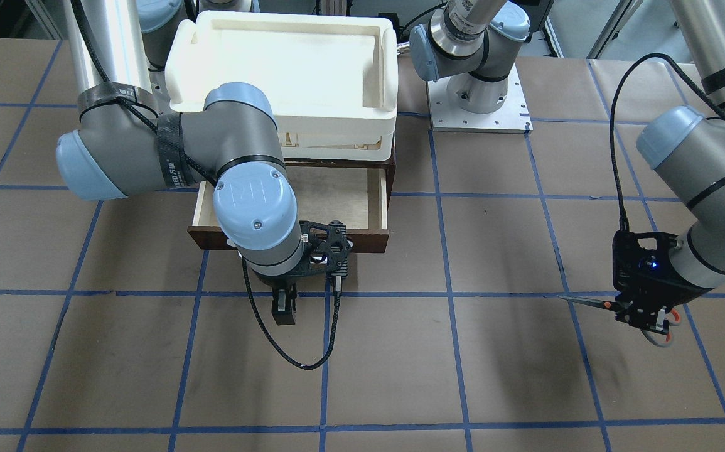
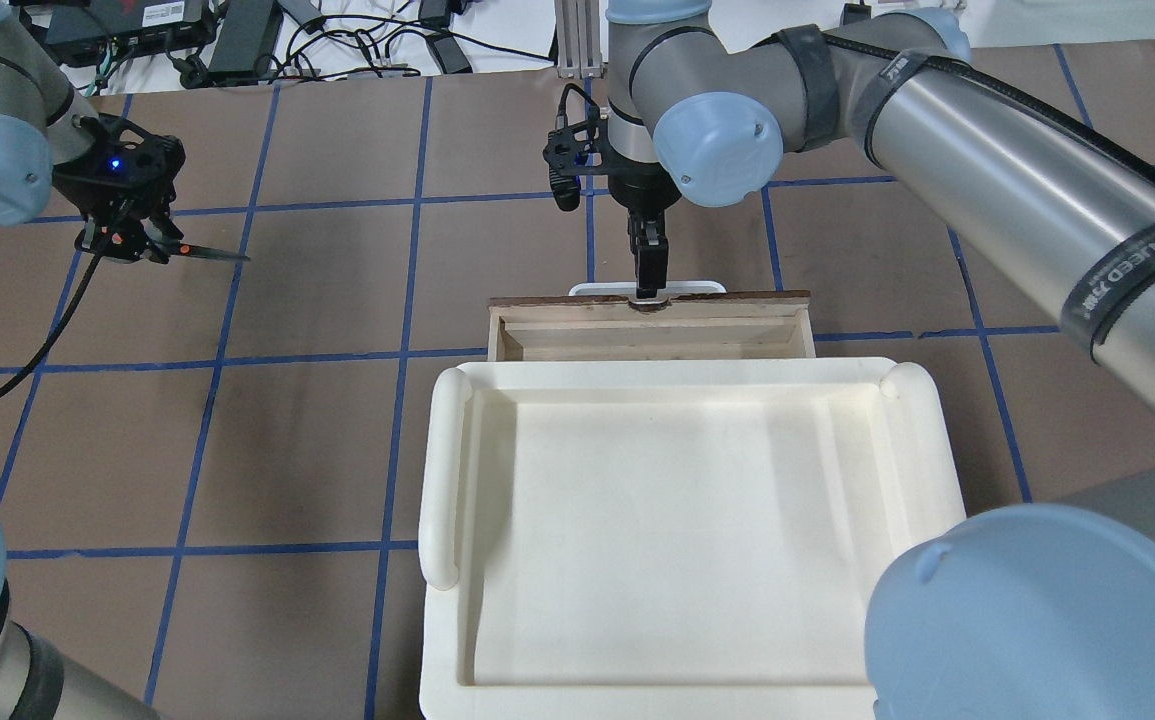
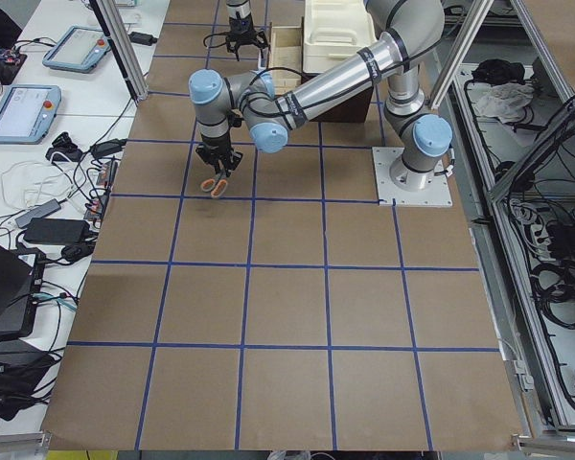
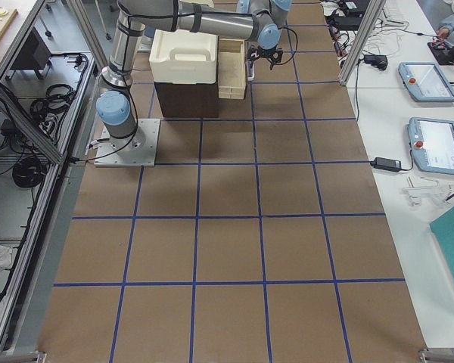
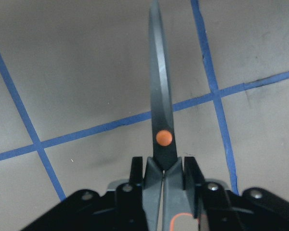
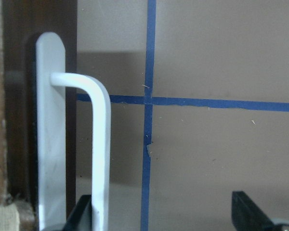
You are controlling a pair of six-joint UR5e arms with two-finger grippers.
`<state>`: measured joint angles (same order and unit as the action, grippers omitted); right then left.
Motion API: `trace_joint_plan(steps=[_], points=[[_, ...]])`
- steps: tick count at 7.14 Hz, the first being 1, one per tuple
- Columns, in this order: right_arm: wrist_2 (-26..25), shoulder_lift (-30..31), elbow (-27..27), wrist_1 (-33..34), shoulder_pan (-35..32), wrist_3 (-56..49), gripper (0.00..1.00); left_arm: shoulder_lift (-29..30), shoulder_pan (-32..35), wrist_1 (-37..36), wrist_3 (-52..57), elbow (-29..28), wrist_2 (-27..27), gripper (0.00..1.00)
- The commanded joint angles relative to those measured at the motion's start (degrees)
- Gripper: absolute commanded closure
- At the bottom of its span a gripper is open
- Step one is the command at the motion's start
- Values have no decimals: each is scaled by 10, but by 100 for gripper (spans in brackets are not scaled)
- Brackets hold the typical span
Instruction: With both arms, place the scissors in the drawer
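Scissors (image 5: 160, 96) pinched in left end effector (image 5: 164, 166), blades pointing ahead of it, well apart from drawer (image 1: 368, 241). Drawer already open; right end effector (image 2: 648, 275) spread, white handle (image 6: 103, 144) beside it. Remaining, likely: carry over, release inside.

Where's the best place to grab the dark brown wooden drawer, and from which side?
On the dark brown wooden drawer, take the white bar handle from the front, pinching across the bar: it stands off the panel, leaving a gap behind it.
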<state>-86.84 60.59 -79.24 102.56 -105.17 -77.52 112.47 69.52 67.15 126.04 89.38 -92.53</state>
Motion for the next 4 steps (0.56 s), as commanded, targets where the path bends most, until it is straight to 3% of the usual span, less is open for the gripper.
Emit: trace_joint_plan(steps=[1, 4], points=[[0, -8, 1, 26, 0, -5, 0, 0, 0, 0, 0, 0, 0, 100], [-1, -10, 20, 26, 0, -14, 0, 1, 0, 0, 1, 0, 1, 100]])
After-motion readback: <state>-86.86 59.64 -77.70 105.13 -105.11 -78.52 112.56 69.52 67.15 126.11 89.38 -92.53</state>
